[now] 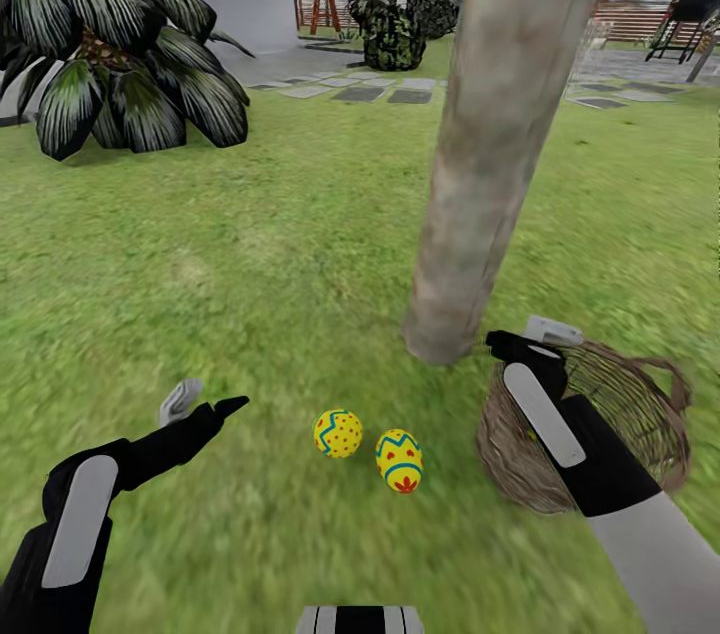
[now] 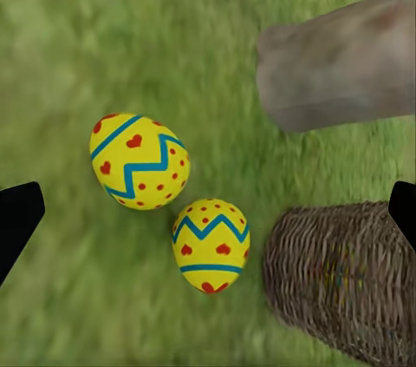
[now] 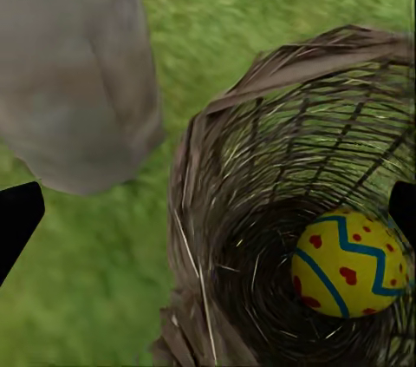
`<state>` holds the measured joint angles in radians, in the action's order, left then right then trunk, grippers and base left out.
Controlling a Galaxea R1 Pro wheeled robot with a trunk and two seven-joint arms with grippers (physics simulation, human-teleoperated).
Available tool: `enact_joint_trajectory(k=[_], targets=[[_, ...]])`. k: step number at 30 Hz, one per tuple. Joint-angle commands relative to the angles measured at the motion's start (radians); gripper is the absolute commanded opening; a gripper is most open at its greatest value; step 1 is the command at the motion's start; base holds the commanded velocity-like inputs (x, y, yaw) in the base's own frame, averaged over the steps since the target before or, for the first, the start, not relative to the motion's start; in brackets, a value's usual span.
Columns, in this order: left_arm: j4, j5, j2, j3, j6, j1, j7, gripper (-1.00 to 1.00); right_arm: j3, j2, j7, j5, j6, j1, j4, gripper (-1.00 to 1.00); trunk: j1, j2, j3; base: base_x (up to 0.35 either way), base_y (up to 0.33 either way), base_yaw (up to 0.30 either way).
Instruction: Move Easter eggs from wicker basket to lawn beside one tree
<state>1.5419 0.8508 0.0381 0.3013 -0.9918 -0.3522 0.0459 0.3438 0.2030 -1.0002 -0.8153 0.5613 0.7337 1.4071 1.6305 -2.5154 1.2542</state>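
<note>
Yellow, with blue zigzag bands and red marks, two Easter eggs (image 1: 338, 433) (image 1: 399, 460) lie on the lawn (image 1: 250, 264), just beside each other, near the base of the tree (image 1: 480, 164) trunk. In the left wrist view the same two eggs (image 2: 139, 160) (image 2: 211, 245) appear touching or nearly so. The wicker basket (image 1: 640, 414) stands on the grass close to the trunk. A third egg (image 3: 351, 261) rests at the bottom of the basket.

Left hand (image 1: 205, 404): hovers above the grass beside the two eggs, fingers spread wide, holding nothing.

Right hand (image 1: 530, 339): positioned over the basket rim, fingers spread apart, holding nothing.

A palm (image 1: 110, 44) stands farther back on the lawn.
</note>
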Motion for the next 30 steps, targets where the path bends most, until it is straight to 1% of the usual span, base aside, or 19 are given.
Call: enact_joint_trajectory(k=[1, 3, 4, 5, 6, 8, 9, 10, 11, 13, 15, 18, 21, 22, 25, 26, 27, 29, 30], targets=[[0.001, 0.003, -0.001, 0.001, -0.005, -0.001, 0.005, 1.0, 0.002, 0.001, -0.008, -0.003, 0.005, 0.001, -0.002, 1.0, 0.0, 0.0, 0.001, 0.0, -0.322, 0.0], [0.001, 0.001, -0.001, 0.001, -0.005, -0.001, 0.005, 1.0, 0.001, 0.002, -0.008, 0.002, 0.005, 0.001, -0.012, 1.0, 0.0, 0.0, 0.001, 0.0, -0.323, 0.0], [0.001, 0.0, -0.001, 0.001, -0.004, -0.001, 0.005, 1.0, -0.008, 0.002, -0.008, 0.004, 0.005, 0.001, -0.028, 1.0, 0.0, 0.0, 0.001, 0.0, -0.324, 0.0], [0.001, 0.0, -0.001, 0.001, -0.004, -0.001, 0.005, 1.0, -0.019, 0.002, -0.007, 0.005, 0.005, 0.001, -0.04, 1.0, 0.0, 0.0, 0.001, 0.0, -0.324, 0.0], [0.001, -0.001, -0.001, 0.001, -0.004, -0.001, 0.005, 1.0, -0.047, 0.003, -0.005, 0.006, 0.005, 0.001, -0.071, 1.0, 0.0, 0.0, 0.001, 0.0, -0.325, 0.0], [0.001, -0.001, 0.0, 0.001, -0.004, -0.001, 0.004, 1.0, -0.062, 0.005, 0.001, 0.007, 0.006, 0.001, -0.098, 1.0, 0.0, 0.0, 0.001, 0.0, -0.325, 0.0], [0.001, -0.001, 0.0, 0.001, -0.004, -0.001, 0.004, 1.0, -0.067, 0.019, 0.01, 0.006, 0.006, 0.001, -0.108, 1.0, 0.0, 0.0, 0.001, 0.0, -0.325, 0.0], [0.001, -0.001, 0.0, 0.001, -0.004, -0.001, 0.004, 1.0, -0.068, 0.025, 0.013, 0.006, 0.006, 0.001, -0.111, 1.0, 0.0, 0.0, 0.001, 0.0, -0.325, 0.0], [0.001, -0.001, 0.0, 0.002, -0.004, -0.001, 0.003, 1.0, -0.071, 0.047, 0.029, 0.004, 0.008, 0.001, -0.138, 1.0, 0.0, 0.0, 0.001, 0.0, -0.325, 0.0], [0.001, -0.001, 0.0, 0.002, -0.004, -0.001, 0.003, 1.0, -0.073, 0.062, 0.066, 0.002, 0.008, 0.001, -0.188, 1.0, 0.0, 0.0, 0.001, 0.0, -0.324, 0.0], [0.001, -0.001, 0.001, 0.002, -0.004, -0.001, 0.002, 1.0, -0.077, 0.075, 0.13, 0.001, 0.009, 0.001, -0.233, 1.0, 0.0, 0.0, 0.001, 0.0, -0.295, 0.0], [0.002, -0.001, 0.003, 0.002, -0.004, -0.001, 0.0, 1.0, -0.085, 0.086, 0.188, 0.001, 0.017, 0.001, -0.263, 1.0, 0.0, 0.0, 0.001, 0.0, -0.144, 0.0], [0.003, -0.001, 0.004, 0.002, -0.004, -0.001, 0.0, 1.0, -0.086, 0.089, 0.234, 0.001, 0.052, 0.003, -0.303, 1.0, 0.0, 0.0, 0.001, 0.0, -0.026, 0.0], [0.004, -0.001, 0.005, 0.003, -0.004, -0.001, 0.0, 1.0, -0.086, 0.089, 0.27, 0.001, 0.069, 0.008, -0.325, 1.0, 0.0, 0.0, 0.001, 0.0, -0.012, 0.0], [0.005, -0.001, 0.006, 0.005, -0.004, -0.001, 0.0, 1.0, -0.085, 0.09, 0.411, 0.002, 0.154, 0.064, -0.435, 1.0, 0.0, 0.0, 0.001, 0.0, -0.005, 0.0], [0.005, -0.001, 0.006, 0.005, -0.004, -0.001, 0.0, 1.0, -0.085, 0.09, 0.432, 0.002, 0.172, 0.079, -0.462, 1.0, 0.0, 0.0, 0.001, 0.0, -0.003, 0.0], [0.006, -0.001, 0.006, 0.005, -0.003, -0.001, 0.0, 1.0, -0.085, 0.089, 0.469, 0.002, 0.206, 0.113, -0.518, 1.0, 0.0, 0.0, 0.001, 0.0, -0.002, 0.0], [0.007, -0.001, 0.006, 0.006, -0.003, -0.001, 0.0, 1.0, -0.084, 0.089, 0.528, 0.003, 0.251, 0.196, -0.637, 1.0, 0.0, 0.0, 0.001, 0.0, -0.001, 0.0], [0.007, -0.002, 0.006, 0.007, -0.002, -0.001, 0.001, 1.0, -0.077, 0.088, 0.579, 0.004, 0.278, 0.302, -0.787, 1.0, 0.0, 0.0, 0.001, 0.0, 0.0, 0.0]])
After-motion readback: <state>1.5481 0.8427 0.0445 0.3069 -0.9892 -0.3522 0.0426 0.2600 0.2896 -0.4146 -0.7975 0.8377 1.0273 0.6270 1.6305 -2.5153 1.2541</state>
